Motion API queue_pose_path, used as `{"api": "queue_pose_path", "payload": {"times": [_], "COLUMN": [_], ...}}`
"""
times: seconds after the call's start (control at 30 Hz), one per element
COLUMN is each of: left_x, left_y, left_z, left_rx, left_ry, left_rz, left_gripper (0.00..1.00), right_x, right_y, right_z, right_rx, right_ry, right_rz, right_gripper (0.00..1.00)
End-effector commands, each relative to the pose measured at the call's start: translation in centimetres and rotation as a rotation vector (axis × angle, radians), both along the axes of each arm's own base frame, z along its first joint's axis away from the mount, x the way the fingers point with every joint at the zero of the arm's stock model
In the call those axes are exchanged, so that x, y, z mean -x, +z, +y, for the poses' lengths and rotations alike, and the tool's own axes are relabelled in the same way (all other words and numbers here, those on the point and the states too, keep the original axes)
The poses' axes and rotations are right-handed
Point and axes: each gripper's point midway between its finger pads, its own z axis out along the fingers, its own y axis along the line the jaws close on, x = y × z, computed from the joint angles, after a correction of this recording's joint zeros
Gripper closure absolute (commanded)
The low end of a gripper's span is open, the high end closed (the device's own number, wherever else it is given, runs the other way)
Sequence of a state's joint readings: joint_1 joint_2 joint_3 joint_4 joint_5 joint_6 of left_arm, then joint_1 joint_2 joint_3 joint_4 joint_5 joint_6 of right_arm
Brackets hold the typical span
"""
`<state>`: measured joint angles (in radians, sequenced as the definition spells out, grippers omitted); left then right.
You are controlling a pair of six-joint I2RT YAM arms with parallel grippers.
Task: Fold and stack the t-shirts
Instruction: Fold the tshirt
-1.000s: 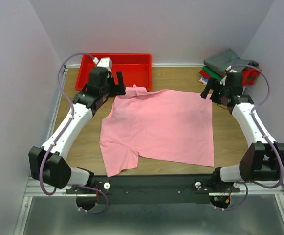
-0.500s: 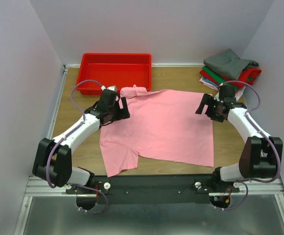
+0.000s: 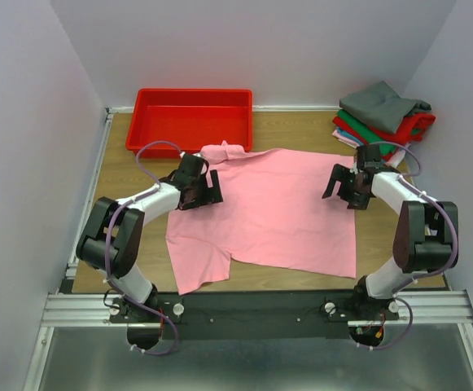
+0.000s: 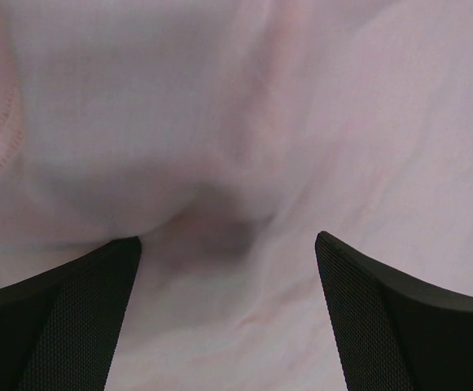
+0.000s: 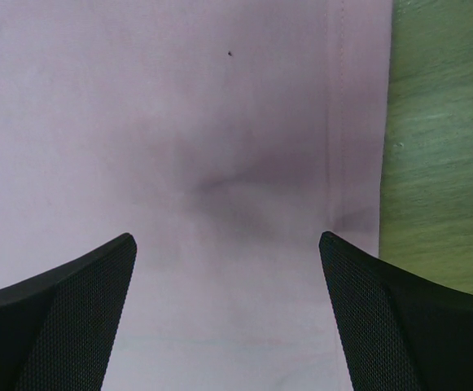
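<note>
Right claw [image 5: 226,238] spread wide over pink t-shirt [image 5: 179,122] hem, prob. touching it; table [image 5: 440,163] at rt.

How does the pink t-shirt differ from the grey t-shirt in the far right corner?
The pink t-shirt lies spread open; the grey t-shirt is folded. The pink one rests directly on the table, while the grey one tops a pile with a red shirt and a green shirt. The open left gripper and right gripper sit over the pink one; neither is near the grey one. Both are soft cloth.
</note>
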<state>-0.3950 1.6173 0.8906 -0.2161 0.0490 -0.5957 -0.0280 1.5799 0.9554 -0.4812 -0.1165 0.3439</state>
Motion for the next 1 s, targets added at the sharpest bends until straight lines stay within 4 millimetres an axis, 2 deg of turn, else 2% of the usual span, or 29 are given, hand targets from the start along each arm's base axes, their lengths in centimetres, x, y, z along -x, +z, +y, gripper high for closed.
{"api": "queue_pose_path", "payload": {"times": [0.0,0.23,0.4,0.47,0.57,0.6,0.77,0.87,0.97], "left_x": [-1.2,-2.7,-5.0,-5.2,-7.1,-7.3,-9.2,-10.9,-11.9], "left_y": [-0.5,-1.8,-2.1,-2.3,-1.8,-2.3,-2.1,-1.5,-0.9], "left_z": [-0.9,-0.8,-1.0,-1.0,-0.9,-0.9,-0.8,-0.9,-0.8], "left_rx": [0.008,-0.047,-0.09,-0.104,-0.13,-0.138,-0.17,-0.183,-0.191], "left_ry": [-0.029,-0.042,-0.046,-0.052,-0.037,-0.041,-0.04,-0.033,-0.033], "left_rz": [-0.002,0.018,0.017,0.031,0.005,0.015,0.007,-0.018,-0.04], "left_gripper": [0.03,0.03,0.03,0.03,0.02,0.02,0.02,0.02,0.02], "right_x": [-0.9,-1.6,-2.3,-2.7,-3.3,-3.5,-6.1,-7.5,-8.9], "right_y": [-0.5,-2.2,-3.7,-4.1,-4.5,-4.6,-4.7,-4.6,-4.1], "right_z": [-0.7,-1.7,-2.0,-2.7,-3.6,-3.7,-4.0,-4.0,-4.2], "right_rx": [0.03,0.078,0.092,0.127,0.17,0.176,0.18,0.183,0.189], "right_ry": [-0.024,-0.055,-0.064,-0.086,-0.114,-0.116,-0.127,-0.129,-0.133], "right_rz": [0.028,0.086,0.14,0.151,0.171,0.171,0.162,0.159,0.141], "right_gripper": [0.0,0.0,0.0,0.0,0.0,0.0,0.0,0.0,0.0]}}
